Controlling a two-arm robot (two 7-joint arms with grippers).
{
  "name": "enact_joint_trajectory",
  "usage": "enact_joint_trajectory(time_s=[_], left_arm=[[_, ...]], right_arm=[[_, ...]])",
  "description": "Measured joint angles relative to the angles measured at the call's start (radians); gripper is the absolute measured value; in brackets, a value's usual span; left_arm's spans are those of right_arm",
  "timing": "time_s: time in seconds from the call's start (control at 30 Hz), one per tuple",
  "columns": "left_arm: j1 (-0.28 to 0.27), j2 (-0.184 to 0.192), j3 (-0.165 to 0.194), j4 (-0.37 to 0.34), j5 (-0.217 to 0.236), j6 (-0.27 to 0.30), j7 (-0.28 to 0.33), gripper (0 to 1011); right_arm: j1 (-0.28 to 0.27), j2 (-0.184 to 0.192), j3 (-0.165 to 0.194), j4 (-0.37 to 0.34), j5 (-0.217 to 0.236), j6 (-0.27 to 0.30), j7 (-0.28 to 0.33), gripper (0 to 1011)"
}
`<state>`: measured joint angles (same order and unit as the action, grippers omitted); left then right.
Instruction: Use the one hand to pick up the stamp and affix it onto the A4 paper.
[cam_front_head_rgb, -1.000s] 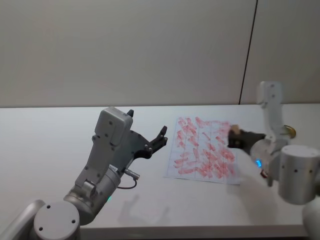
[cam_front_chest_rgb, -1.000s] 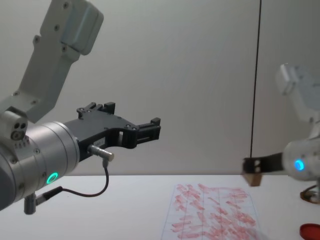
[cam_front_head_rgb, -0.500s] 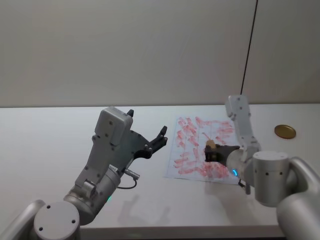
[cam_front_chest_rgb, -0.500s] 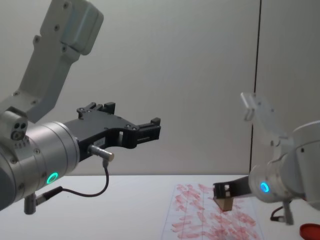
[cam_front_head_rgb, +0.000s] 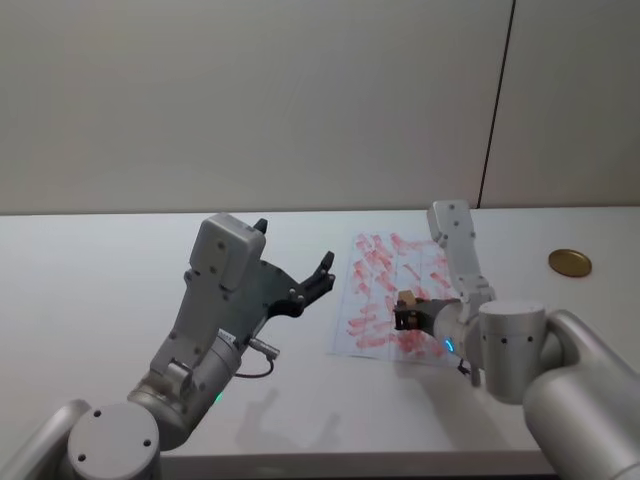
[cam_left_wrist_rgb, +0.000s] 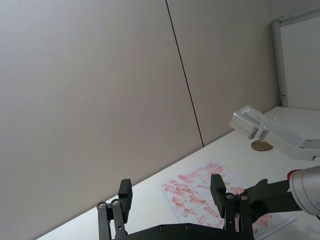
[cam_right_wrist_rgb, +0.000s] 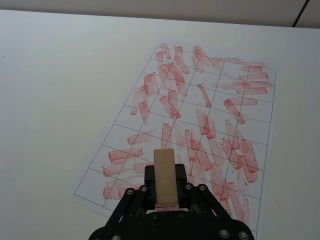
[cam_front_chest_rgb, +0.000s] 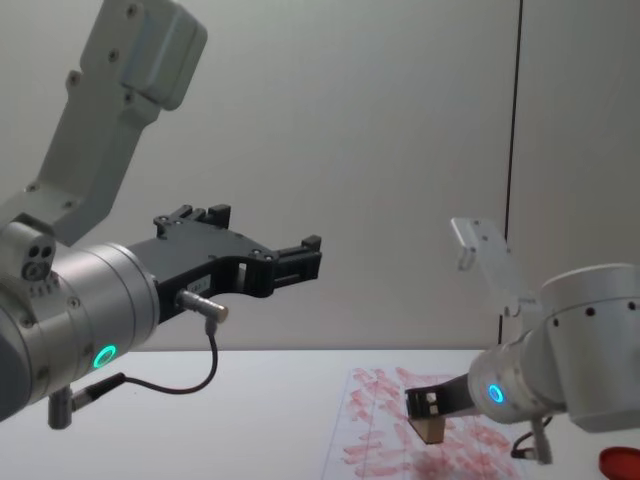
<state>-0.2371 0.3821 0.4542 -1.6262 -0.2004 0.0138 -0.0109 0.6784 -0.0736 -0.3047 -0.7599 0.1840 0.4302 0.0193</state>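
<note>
My right gripper (cam_front_head_rgb: 405, 314) is shut on the stamp (cam_front_head_rgb: 407, 298), a small pale wooden block. It holds the block low over the near part of the A4 paper (cam_front_head_rgb: 375, 290), a white gridded sheet covered in red marks. In the right wrist view the stamp (cam_right_wrist_rgb: 164, 176) stands between the black fingers of the right gripper (cam_right_wrist_rgb: 164, 189), above the paper's (cam_right_wrist_rgb: 200, 115) nearest rows. From the chest view the stamp (cam_front_chest_rgb: 431, 428) hangs just over the sheet (cam_front_chest_rgb: 375, 425); I cannot tell whether it touches. My left gripper (cam_front_head_rgb: 293, 248) is raised and open, left of the paper.
A gold round lid (cam_front_head_rgb: 569, 263) lies on the white table at the far right. A red ink pad (cam_front_chest_rgb: 622, 462) shows at the lower right corner of the chest view. The left arm's cable (cam_front_chest_rgb: 195, 375) dangles below its wrist.
The right gripper has carried the stamp leftward and down, from beside the paper's right edge to low over its near middle. The left arm has not moved.
</note>
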Motion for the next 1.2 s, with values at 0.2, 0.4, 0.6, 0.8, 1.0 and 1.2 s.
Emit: enact_joint_trajectory(time_s=[0.2,0.4,0.6,0.8,1.0,1.2], left_arm=[[0.000,0.000,0.000,0.000,0.000,0.000,0.000,993],[0.000,0.000,0.000,0.000,0.000,0.000,0.000,993],[0.000,0.000,0.000,0.000,0.000,0.000,0.000,993],[0.000,0.000,0.000,0.000,0.000,0.000,0.000,993],[0.000,0.000,0.000,0.000,0.000,0.000,0.000,993],[0.000,0.000,0.000,0.000,0.000,0.000,0.000,993]], right_arm=[[0.062,-0.022,0.003,0.125,-0.003,-0.053,0.017,218],[0.130,-0.045,0.006,0.263,-0.005,-0.117,0.037,218],[0.192,-0.066,0.007,0.392,-0.009,-0.175,0.053,218],[0.243,-0.084,0.004,0.502,-0.017,-0.214,0.061,218],[0.275,-0.097,-0.006,0.572,-0.032,-0.235,0.058,217],[0.297,-0.108,-0.019,0.617,-0.051,-0.246,0.046,218]])
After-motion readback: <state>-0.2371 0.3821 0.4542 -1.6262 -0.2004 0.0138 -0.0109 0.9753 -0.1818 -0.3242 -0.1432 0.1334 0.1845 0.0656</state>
